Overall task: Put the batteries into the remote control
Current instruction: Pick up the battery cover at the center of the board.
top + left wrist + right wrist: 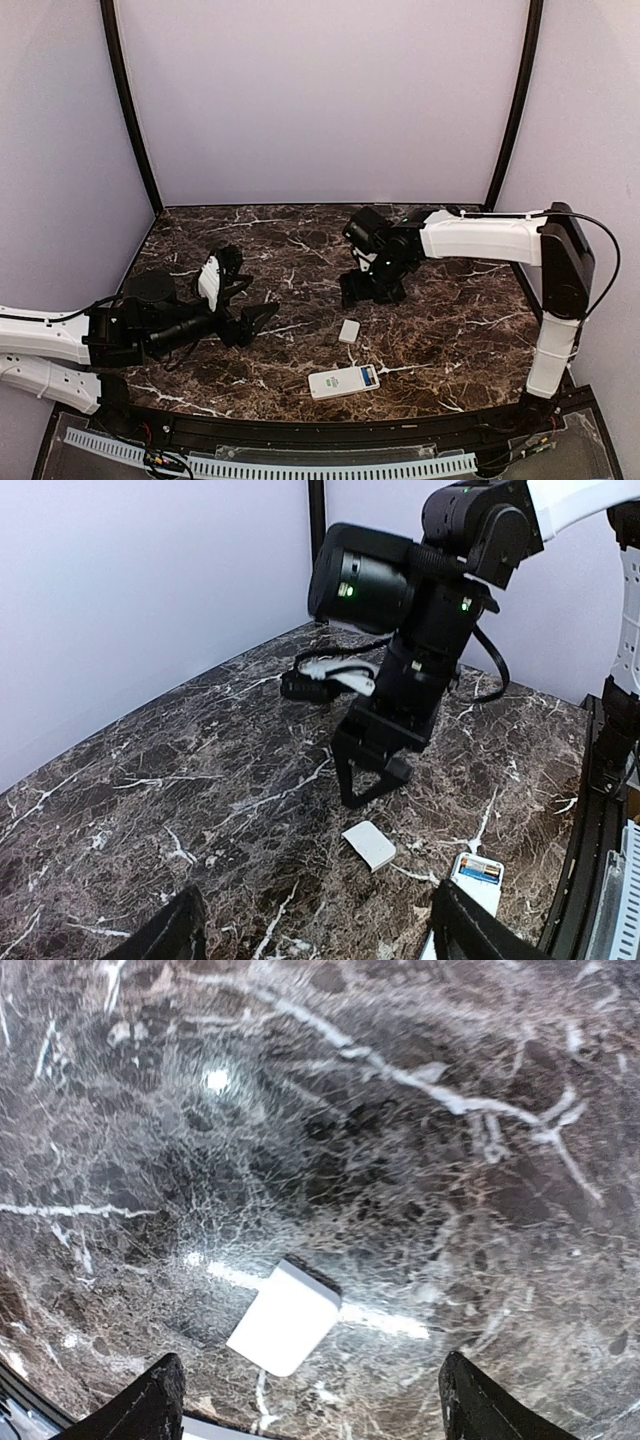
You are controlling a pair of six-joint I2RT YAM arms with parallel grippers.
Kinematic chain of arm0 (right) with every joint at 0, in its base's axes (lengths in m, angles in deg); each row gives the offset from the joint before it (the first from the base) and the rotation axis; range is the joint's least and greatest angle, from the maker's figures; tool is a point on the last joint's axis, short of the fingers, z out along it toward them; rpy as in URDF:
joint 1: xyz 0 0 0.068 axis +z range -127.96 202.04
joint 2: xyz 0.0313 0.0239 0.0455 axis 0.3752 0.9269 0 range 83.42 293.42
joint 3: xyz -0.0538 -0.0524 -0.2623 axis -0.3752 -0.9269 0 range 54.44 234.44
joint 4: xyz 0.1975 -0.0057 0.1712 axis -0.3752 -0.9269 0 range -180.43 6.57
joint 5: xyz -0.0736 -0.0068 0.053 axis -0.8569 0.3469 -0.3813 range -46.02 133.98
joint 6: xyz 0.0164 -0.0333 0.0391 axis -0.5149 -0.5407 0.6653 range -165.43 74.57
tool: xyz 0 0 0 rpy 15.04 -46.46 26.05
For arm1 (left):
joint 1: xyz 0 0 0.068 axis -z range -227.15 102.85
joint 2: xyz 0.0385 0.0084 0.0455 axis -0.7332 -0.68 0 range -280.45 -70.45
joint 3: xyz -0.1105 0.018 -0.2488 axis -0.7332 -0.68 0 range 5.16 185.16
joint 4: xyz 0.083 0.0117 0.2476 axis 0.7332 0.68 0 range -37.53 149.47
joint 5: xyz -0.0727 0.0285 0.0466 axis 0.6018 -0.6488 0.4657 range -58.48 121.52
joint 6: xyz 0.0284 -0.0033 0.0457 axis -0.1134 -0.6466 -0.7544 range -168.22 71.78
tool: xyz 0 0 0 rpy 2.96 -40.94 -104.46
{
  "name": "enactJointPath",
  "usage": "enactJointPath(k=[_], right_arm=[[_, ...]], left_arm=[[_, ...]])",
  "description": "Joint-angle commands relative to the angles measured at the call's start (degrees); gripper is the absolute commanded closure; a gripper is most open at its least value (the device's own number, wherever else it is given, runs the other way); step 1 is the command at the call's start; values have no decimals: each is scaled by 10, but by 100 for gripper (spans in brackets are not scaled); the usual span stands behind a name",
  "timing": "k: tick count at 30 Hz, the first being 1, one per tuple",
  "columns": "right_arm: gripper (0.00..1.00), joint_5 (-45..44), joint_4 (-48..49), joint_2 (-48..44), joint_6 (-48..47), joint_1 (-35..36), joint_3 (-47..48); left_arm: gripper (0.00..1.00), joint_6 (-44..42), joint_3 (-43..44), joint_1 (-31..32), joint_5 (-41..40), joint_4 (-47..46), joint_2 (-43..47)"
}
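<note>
The white remote control (340,383) lies back up near the table's front edge, green label showing. Its open battery bay at the right end holds bluish batteries (369,376), also seen in the left wrist view (479,869). A small white cover piece (349,331) lies loose just behind the remote. My right gripper (372,295) is open and empty, pointing down just beyond the cover (285,1318). My left gripper (254,303) is open and empty, raised at the left, aimed toward the cover (369,845) and the remote (462,892).
The dark marble table (300,250) is bounded by pale walls at the back and sides. A black rail (330,425) runs along the front edge. The right arm (430,590) fills the upper middle of the left wrist view.
</note>
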Motion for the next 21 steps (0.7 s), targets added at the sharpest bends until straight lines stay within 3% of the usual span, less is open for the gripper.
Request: enactJointPath(k=[1,8,12,21], right_arm=[[15,-29,-54,73,67,35,47],[19,-74,-133,150,79,65,116],[24,-60,-111,154,76,66,98],[62,-35,-99,163,60,66,90]], left_arm=[[23,9,-9,-3,-12,20,15],[23,13,-15,-3,-10,20,11],[23,12,-19,-4,-7,19,12],[23,5,-18,-3,-5,23,17]])
